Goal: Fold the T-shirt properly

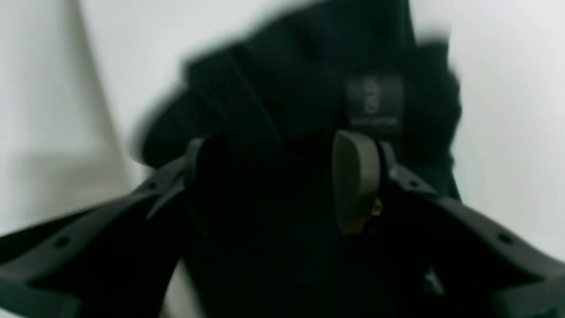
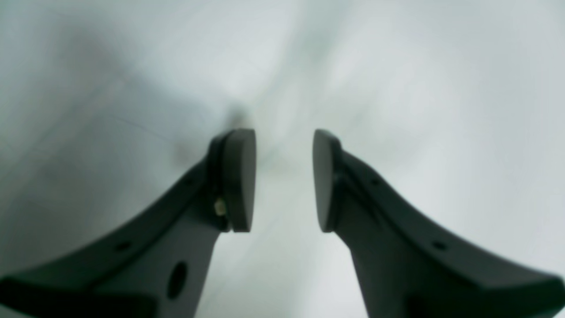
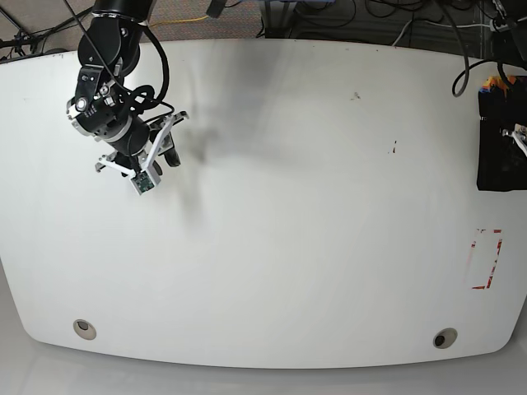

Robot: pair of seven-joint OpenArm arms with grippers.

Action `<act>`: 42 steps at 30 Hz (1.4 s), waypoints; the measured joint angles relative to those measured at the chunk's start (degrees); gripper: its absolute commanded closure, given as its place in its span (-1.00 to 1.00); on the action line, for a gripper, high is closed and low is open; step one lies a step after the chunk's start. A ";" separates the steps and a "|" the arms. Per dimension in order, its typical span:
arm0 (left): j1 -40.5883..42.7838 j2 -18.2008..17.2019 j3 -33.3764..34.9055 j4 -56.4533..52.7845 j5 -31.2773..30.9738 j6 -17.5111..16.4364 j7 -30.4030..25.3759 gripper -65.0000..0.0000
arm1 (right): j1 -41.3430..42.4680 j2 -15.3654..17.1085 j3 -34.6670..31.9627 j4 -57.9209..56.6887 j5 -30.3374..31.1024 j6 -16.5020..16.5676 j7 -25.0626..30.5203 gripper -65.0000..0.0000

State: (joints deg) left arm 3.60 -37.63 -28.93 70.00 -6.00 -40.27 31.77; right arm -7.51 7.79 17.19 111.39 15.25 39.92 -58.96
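The black T-shirt (image 3: 496, 156) is a bunched, folded bundle at the table's far right edge. In the left wrist view, blurred, the T-shirt (image 1: 309, 66) fills the gap between the fingers of my left gripper (image 1: 271, 141), and a grey neck label (image 1: 374, 101) shows just beyond the olive pad (image 1: 355, 185). The left gripper (image 3: 517, 133) is half open above the bundle. My right gripper (image 2: 282, 132) stands open with nothing between its pads, above bare white table. In the base view the right gripper (image 3: 167, 148) hangs over the table's upper left, far from the shirt.
The white table (image 3: 272, 206) has a red dashed rectangle (image 3: 486, 259) marked near its right edge, below the shirt. Two round holes (image 3: 83, 328) (image 3: 445, 338) sit near the front edge. Cables (image 3: 387, 20) run behind the back edge.
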 measured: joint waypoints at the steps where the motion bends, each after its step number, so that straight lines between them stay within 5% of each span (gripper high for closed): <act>1: 0.07 0.13 -0.76 1.79 0.44 0.07 0.85 -0.06 | 0.02 0.04 0.02 0.00 -0.02 0.00 -0.02 0.38; 6: -0.13 2.12 -1.88 13.88 1.05 0.42 3.93 -0.03 | 0.17 2.71 0.07 0.00 -0.52 0.09 3.34 0.38; 12: 2.32 13.73 -0.98 26.23 3.76 -0.24 1.18 -0.04 | 0.81 3.13 -0.04 -3.91 -2.54 0.20 14.99 0.38; 22: 7.58 30.18 2.56 29.00 8.09 14.51 -22.29 -0.04 | 1.53 2.60 1.64 -17.07 -16.35 0.52 41.99 0.38; 25: 11.58 34.10 3.23 28.85 8.24 15.17 -29.24 -0.03 | -0.07 2.62 4.96 -19.08 -16.11 0.33 49.03 0.38; 34: 26.60 42.97 6.95 33.40 8.37 16.02 -33.09 -0.02 | -10.40 2.40 9.88 -17.53 -15.82 0.17 52.43 0.38; 42: 45.05 46.80 11.34 40.24 7.93 15.82 -33.14 -0.02 | -27.45 2.58 13.14 -12.35 -4.24 -0.57 51.65 0.38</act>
State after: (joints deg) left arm 48.64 9.17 -17.58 110.24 1.93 -24.45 -1.37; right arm -34.96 10.37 30.33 99.04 11.00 39.35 -7.31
